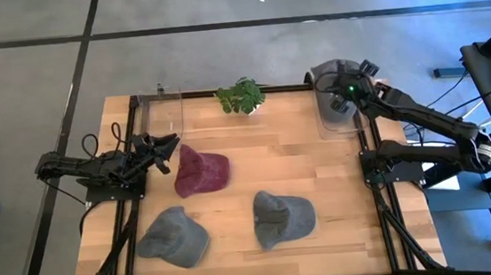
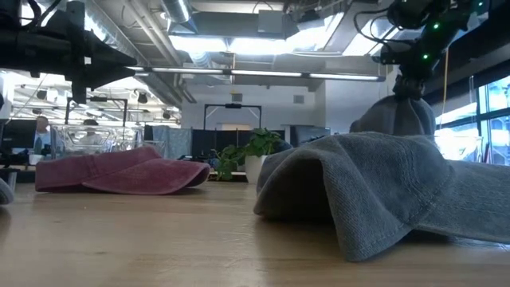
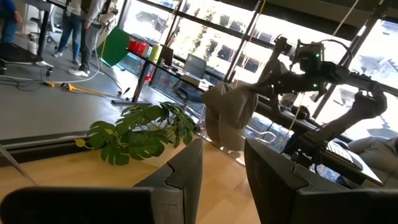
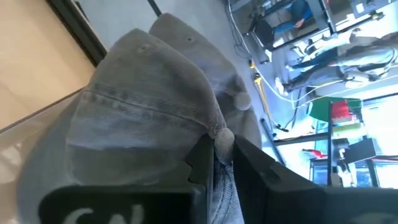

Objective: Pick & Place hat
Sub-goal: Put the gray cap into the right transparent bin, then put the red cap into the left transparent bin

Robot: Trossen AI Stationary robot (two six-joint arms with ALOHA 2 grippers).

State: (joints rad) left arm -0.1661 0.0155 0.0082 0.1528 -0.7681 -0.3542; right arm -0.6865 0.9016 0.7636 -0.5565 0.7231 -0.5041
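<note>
Grey hat (image 2: 382, 187) lies on wooden table (image 1: 234, 214) before window-lit workshop.

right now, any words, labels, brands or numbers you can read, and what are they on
None can be read.
Right gripper, shut on the grey hat: pale marks on its body at the wrist view's lower edge, cut off and blurred, not readable.
Maroon hat: no lettering shows.
Left gripper: no markings show.

A grey cap (image 2: 382, 187) lies nearest on the wooden table (image 2: 159, 247), at right. A maroon cap (image 2: 119, 171) lies flat at left. Between them, farther back — a potted plant (image 2: 251, 155). At upper right, the right gripper (image 2: 408, 84) pinches a hanging grey hat (image 2: 396, 118).
</note>
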